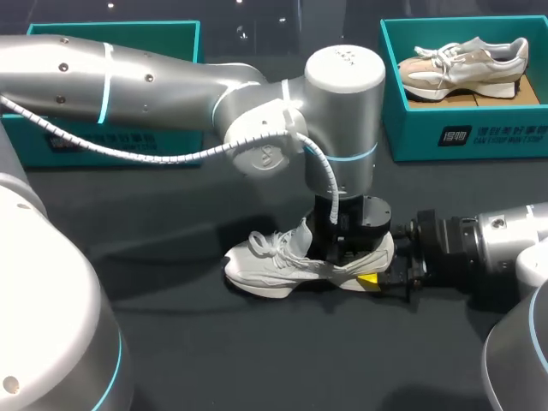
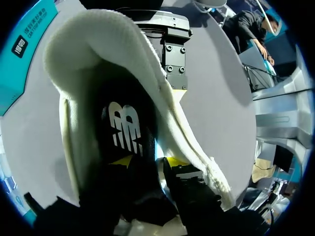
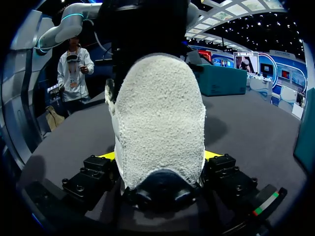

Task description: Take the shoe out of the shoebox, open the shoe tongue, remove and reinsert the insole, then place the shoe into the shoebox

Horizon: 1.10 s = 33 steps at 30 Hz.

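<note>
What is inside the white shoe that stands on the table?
The left gripper reaches into the opening of the white shoe, over a dark insole with a white logo. The inside toward the toe is covered and cannot be seen.

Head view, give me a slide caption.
The white shoe steadied at the heel by the right gripper, the left gripper down inside it.

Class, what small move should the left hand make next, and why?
Probably lower the left hand onto the insole and pinch it: that hand sits inside the shoe, the insole lies in place, and the right hand clamps it.
</note>
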Motion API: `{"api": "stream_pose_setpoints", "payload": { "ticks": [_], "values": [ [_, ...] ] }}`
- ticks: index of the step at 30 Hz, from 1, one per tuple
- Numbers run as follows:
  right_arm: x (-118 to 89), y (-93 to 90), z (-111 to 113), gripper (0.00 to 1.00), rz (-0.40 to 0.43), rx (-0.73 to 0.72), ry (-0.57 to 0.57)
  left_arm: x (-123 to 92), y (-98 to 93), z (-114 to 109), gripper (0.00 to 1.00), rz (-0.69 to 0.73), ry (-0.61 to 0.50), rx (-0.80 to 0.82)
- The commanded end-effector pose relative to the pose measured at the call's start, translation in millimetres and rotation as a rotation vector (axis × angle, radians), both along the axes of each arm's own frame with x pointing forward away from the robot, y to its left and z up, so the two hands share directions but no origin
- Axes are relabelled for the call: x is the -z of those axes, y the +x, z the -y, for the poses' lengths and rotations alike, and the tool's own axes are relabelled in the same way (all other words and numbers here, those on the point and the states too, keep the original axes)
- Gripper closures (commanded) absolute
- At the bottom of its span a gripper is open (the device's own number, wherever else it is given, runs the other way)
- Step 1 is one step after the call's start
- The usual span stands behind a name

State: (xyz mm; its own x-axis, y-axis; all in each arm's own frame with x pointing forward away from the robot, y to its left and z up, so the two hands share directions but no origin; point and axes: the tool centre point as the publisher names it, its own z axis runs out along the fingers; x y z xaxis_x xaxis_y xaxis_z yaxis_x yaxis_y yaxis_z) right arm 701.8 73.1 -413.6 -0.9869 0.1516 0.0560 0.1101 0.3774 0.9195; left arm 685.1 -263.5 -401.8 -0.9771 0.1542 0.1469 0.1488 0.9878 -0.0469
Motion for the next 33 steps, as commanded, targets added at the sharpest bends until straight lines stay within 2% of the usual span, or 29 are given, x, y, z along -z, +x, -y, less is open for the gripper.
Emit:
{"api": "stream_pose_setpoints", "payload": {
  "ticks": [1, 6, 9, 11, 17, 25, 33],
  "values": [
    [-2.8, -0.7, -2.1, 1.0, -0.003, 0.001, -0.004, 25.2, 5.8, 10.2, 0.62, 0.066, 0.024, -0.018],
    [-2.8, -0.7, -2.1, 1.0, -0.003, 0.001, -0.004, 33.5, 17.0, 6.7, 0.72, 0.128, 0.049, -0.042],
    [-2.8, -0.7, -2.1, 1.0, -0.003, 0.001, -0.004, 36.9, 24.8, 3.9, 0.91, 0.143, 0.062, -0.053],
    [-2.8, -0.7, -2.1, 1.0, -0.003, 0.001, -0.004, 36.2, 28.3, 1.2, 1.0, 0.147, 0.063, -0.06],
    [-2.8, -0.7, -2.1, 1.0, -0.003, 0.001, -0.004, 26.9, 28.7, -8.0, 1.0, 0.145, 0.03, -0.08],
    [-2.8, -0.7, -2.1, 1.0, -0.003, 0.001, -0.004, 1.9, 23.7, -18.8, 1.0, 0.112, -0.078, -0.131],
    [-2.8, -0.7, -2.1, 1.0, -0.003, 0.001, -0.004, -7.4, 22.3, -27.2, 1.0, 0.09, -0.118, -0.166]
  ]
}}
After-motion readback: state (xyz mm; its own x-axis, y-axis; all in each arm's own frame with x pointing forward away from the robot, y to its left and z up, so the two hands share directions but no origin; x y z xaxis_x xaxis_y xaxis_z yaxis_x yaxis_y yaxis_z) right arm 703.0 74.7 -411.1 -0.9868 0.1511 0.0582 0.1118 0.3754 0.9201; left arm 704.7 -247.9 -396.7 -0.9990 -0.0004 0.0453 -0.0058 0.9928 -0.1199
